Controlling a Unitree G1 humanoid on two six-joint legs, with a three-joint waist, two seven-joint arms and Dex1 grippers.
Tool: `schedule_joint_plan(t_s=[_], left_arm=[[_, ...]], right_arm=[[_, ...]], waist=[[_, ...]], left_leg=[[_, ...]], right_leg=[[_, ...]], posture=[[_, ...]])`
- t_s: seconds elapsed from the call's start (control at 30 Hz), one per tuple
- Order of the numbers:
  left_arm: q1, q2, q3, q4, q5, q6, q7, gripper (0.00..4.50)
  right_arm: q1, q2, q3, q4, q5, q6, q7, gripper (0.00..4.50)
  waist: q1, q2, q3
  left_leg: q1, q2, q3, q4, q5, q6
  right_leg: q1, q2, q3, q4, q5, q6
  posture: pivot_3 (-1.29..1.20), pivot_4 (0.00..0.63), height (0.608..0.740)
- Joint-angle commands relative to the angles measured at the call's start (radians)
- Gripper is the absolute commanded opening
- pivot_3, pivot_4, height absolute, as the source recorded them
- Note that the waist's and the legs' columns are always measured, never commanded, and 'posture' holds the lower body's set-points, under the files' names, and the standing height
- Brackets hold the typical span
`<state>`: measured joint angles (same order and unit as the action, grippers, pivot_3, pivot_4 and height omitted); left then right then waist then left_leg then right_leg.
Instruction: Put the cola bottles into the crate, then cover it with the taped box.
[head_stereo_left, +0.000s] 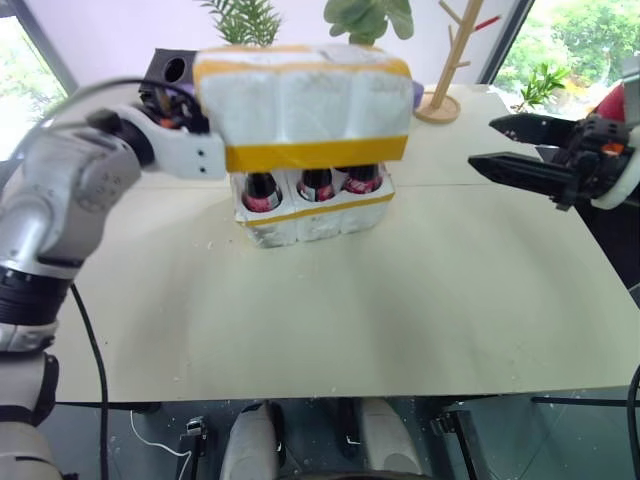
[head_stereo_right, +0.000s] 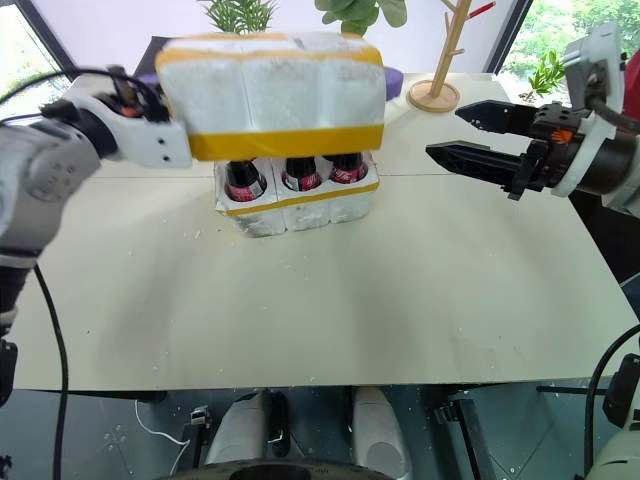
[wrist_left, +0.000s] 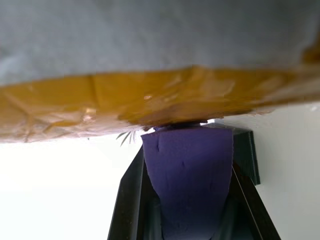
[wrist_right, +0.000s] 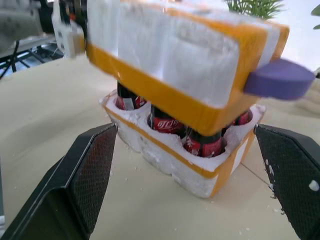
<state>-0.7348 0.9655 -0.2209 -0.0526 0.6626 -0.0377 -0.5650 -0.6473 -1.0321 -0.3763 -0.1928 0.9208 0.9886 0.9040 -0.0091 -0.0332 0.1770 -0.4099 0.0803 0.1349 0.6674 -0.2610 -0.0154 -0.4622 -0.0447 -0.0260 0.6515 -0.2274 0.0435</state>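
Holding the taped box (head_stereo_left: 302, 105) over the cola bottles (head_stereo_left: 316, 184) in the crate (head_stereo_left: 315, 213), left gripper (head_stereo_left: 190, 135) clamped; right gripper (head_stereo_left: 505, 150) spread empty.

Head pair looks forward and down over the table (head_stereo_left: 330, 320), both eyes sharing the taped box (head_stereo_left: 305, 105) above the crate (head_stereo_left: 315, 215). Left wrist camera sits pressed close beside that box; right wrist camera faces both from nearby.
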Motion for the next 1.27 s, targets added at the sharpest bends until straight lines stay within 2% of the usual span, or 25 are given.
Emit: schedule_joint_plan(t_s=[0.03, 0.1, 0.13, 0.3, 0.5, 0.57, 0.63, 0.73, 0.77, 0.87, 1.0, 1.13, 1.27], left_arm=[[-0.003, -0.011, 0.014, -0.050, 0.049, -0.011, 0.018, 0.27], [0.023, 0.003, 0.015, -0.054, 0.077, -0.010, -0.004, 0.27], [0.040, 0.006, 0.018, -0.059, 0.075, -0.010, -0.019, 1.31], [0.161, 0.010, 0.048, -0.118, 0.015, 0.020, -0.112, 3.69], [0.394, -0.035, 0.213, -0.264, -0.167, 0.148, -0.196, 3.69], [0.482, -0.095, 0.321, -0.343, -0.341, 0.317, -0.287, 3.69], [0.495, -0.132, 0.419, -0.377, -0.507, 0.464, -0.365, 3.69], [0.386, -0.180, 0.594, -0.368, -0.816, 0.779, -0.454, 3.69], [0.358, -0.182, 0.628, -0.359, -0.874, 0.841, -0.461, 3.69], [0.254, -0.089, 0.750, -0.248, -1.096, 1.031, -0.575, 3.69], [0.231, 0.078, 0.796, -0.120, -1.266, 1.154, -0.719, 3.69], [0.271, 0.238, 0.758, -0.038, -1.300, 1.088, -0.850, 3.69], [0.269, 0.303, 0.720, 0.022, -1.300, 1.022, -0.871, 3.69]], right_arm=[[-0.011, -0.001, -0.040, -0.009, 0.017, -0.010, -0.019, 4.50], [-0.012, 0.005, -0.035, -0.007, 0.015, -0.014, -0.030, 4.50], [-0.013, 0.007, -0.034, -0.007, 0.017, -0.014, -0.034, 4.50], [0.002, 0.010, -0.027, -0.005, 0.010, -0.024, -0.030, 4.50], [0.065, -0.014, -0.043, 0.027, -0.020, -0.040, 0.001, 4.50], [0.104, -0.027, -0.049, 0.043, -0.040, -0.054, 0.021, 4.50], [0.133, -0.037, -0.052, 0.059, -0.057, -0.071, 0.041, 4.50], [0.147, -0.046, -0.040, 0.086, -0.080, -0.093, 0.064, 4.50], [0.148, -0.048, -0.036, 0.092, -0.088, -0.099, 0.071, 4.50], [0.134, -0.053, 0.000, 0.130, -0.123, -0.127, 0.104, 4.50], [0.102, -0.072, 0.051, 0.163, -0.154, -0.151, 0.163, 4.50], [0.077, -0.089, 0.087, 0.159, -0.162, -0.156, 0.235, 4.50], [0.058, -0.085, 0.105, 0.162, -0.172, -0.157, 0.249, 4.50]], waist=[[0.000, 0.000, 0.000], [0.000, 0.000, 0.000], [-0.001, 0.000, 0.000], [-0.003, 0.001, 0.000], [-0.004, 0.002, -0.002], [-0.005, 0.002, -0.002], [-0.004, 0.003, -0.002], [-0.001, 0.002, -0.001], [0.000, 0.001, -0.001], [-0.004, 0.001, -0.001], [-0.015, 0.002, -0.002], [-0.011, 0.002, -0.001], [-0.007, 0.002, -0.001]], left_leg=[[0.000, 0.000, 0.000, 0.000, 0.000, 0.000], [0.000, 0.000, 0.000, 0.000, 0.000, 0.000], [0.000, 0.000, 0.000, 0.000, 0.000, 0.000], [0.001, 0.000, 0.000, 0.000, 0.000, 0.000], [0.002, 0.000, -0.001, 0.000, 0.000, 0.001], [0.002, 0.000, -0.001, 0.000, 0.000, 0.001], [0.002, 0.000, -0.001, 0.000, 0.000, 0.001], [0.002, 0.000, -0.003, 0.001, 0.000, 0.000], [0.002, 0.000, -0.004, 0.001, 0.001, -0.001], [0.003, 0.000, -0.005, 0.002, 0.001, -0.002], [0.004, 0.000, -0.004, 0.000, 0.001, -0.001], [0.003, 0.000, -0.004, -0.001, 0.001, -0.002], [0.003, 0.000, -0.003, -0.001, 0.001, -0.002]], right_leg=[[0.000, 0.000, 0.000, 0.000, 0.000, 0.000], [0.000, 0.000, 0.000, 0.000, 0.000, 0.000], [0.000, 0.000, 0.000, 0.000, 0.000, 0.000], [0.000, 0.000, 0.000, 0.000, 0.000, 0.000], [0.002, -0.001, 0.000, -0.001, 0.000, 0.000], [0.002, -0.001, 0.000, -0.001, 0.000, 0.000], [0.003, 0.000, 0.000, 0.000, 0.000, 0.000], [0.003, 0.001, -0.001, 0.000, 0.000, 0.000], [0.003, 0.001, -0.002, 0.000, 0.000, 0.000], [0.006, 0.001, -0.002, 0.000, 0.000, 0.001], [0.005, 0.001, -0.002, -0.001, -0.001, 0.001], [0.003, 0.001, -0.002, 0.000, -0.001, 0.000], [0.003, 0.000, -0.002, -0.001, -0.002, -0.001]], posture=[[0.00, 0.150, 0.740], [0.00, 0.150, 0.740], [0.00, 0.150, 0.740], [0.00, 0.150, 0.740], [0.00, 0.150, 0.740], [0.00, 0.150, 0.740], [0.00, 0.150, 0.740], [0.00, 0.150, 0.740], [0.00, 0.150, 0.740], [0.00, 0.150, 0.740], [0.00, 0.150, 0.740], [0.00, 0.150, 0.740], [0.00, 0.150, 0.740]])
